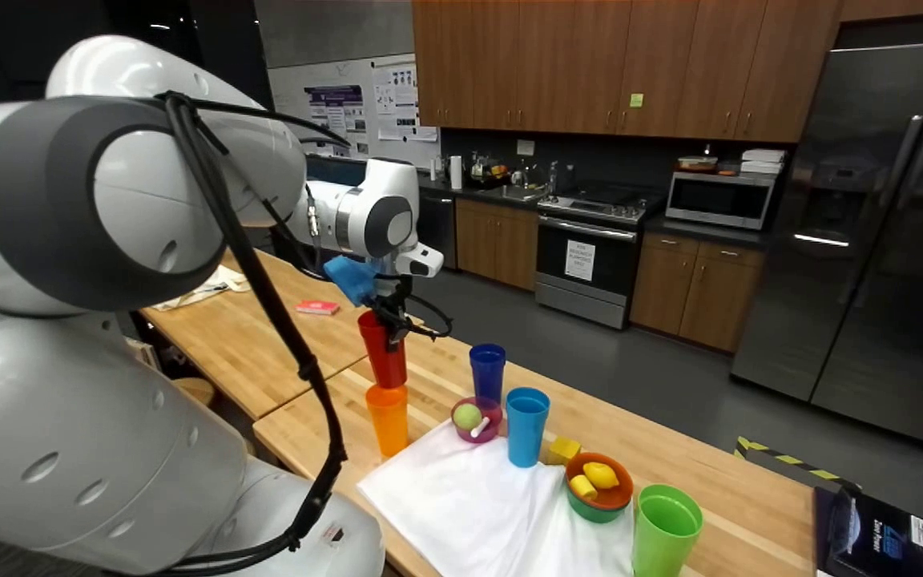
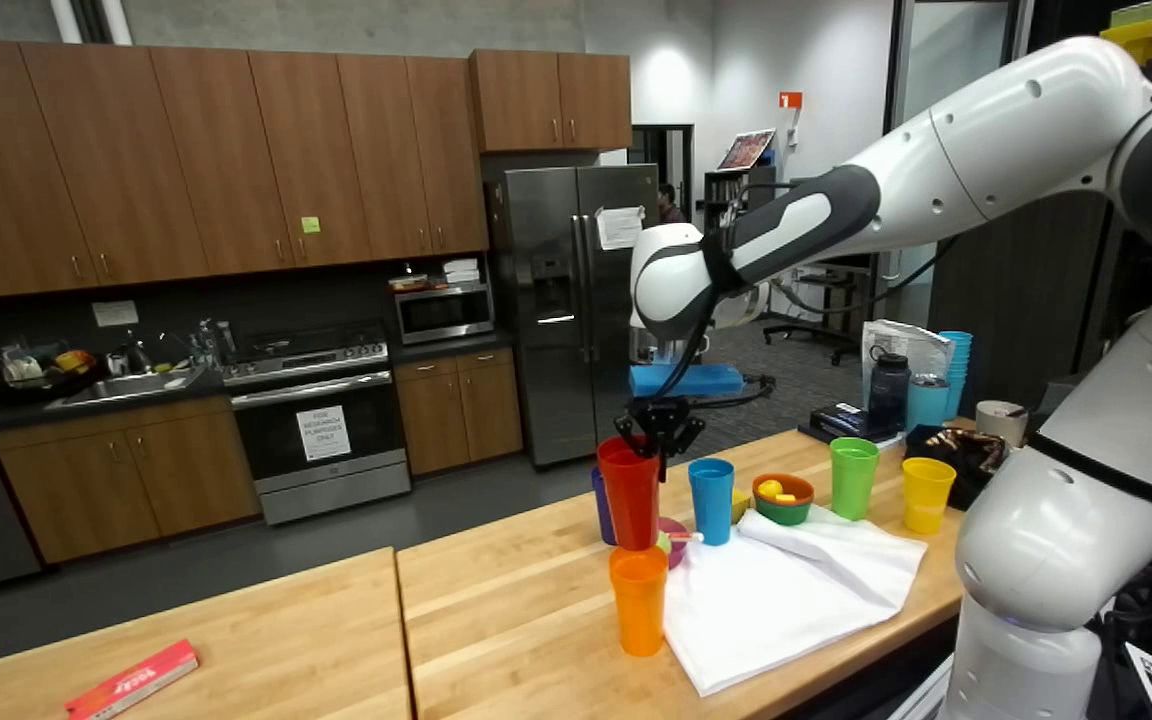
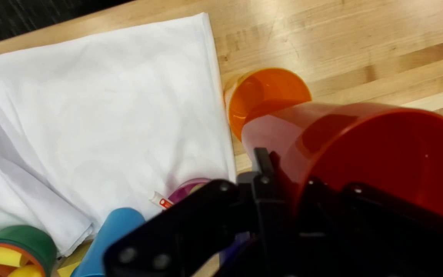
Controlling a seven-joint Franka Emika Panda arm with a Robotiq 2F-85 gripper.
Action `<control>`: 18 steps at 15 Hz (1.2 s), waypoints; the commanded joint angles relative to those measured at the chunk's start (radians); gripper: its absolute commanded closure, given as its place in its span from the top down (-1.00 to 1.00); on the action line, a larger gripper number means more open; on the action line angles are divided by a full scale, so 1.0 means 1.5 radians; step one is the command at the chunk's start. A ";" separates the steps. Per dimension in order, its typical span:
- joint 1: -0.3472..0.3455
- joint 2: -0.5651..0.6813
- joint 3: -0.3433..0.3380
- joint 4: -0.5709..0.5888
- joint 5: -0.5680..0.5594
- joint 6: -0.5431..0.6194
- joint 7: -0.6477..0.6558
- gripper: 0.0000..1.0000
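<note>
While the fingers [image 3: 264,169] pinch the wall of the red cup [image 2: 629,500], its base shows at the mouth of the orange cup [image 2: 640,608] on the table [image 2: 506,610]; we judge the step as lining up the 2, the next move calling for careful centring.

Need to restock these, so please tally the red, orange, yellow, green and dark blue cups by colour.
Red cup: 1
Orange cup: 1
Yellow cup: 1
Green cup: 1
Dark blue cup: 1
Total: 5
</note>
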 commanded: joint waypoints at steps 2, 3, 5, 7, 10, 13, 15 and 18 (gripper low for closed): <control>-0.017 -0.030 -0.011 -0.027 0.013 -0.008 -0.014 -0.97; -0.021 -0.026 -0.014 -0.026 0.008 -0.013 -0.018 -0.97; -0.022 -0.022 -0.010 -0.031 0.012 -0.010 -0.010 -0.97; -0.022 -0.014 -0.010 -0.028 0.011 -0.020 -0.015 -0.97; -0.017 -0.013 -0.003 -0.029 0.009 -0.028 -0.016 -0.97; -0.010 -0.010 0.007 -0.027 0.007 -0.031 -0.019 -0.97; -0.004 -0.005 0.017 -0.025 0.008 -0.028 -0.017 -0.97; -0.003 0.000 0.028 -0.019 0.004 -0.020 -0.011 -0.97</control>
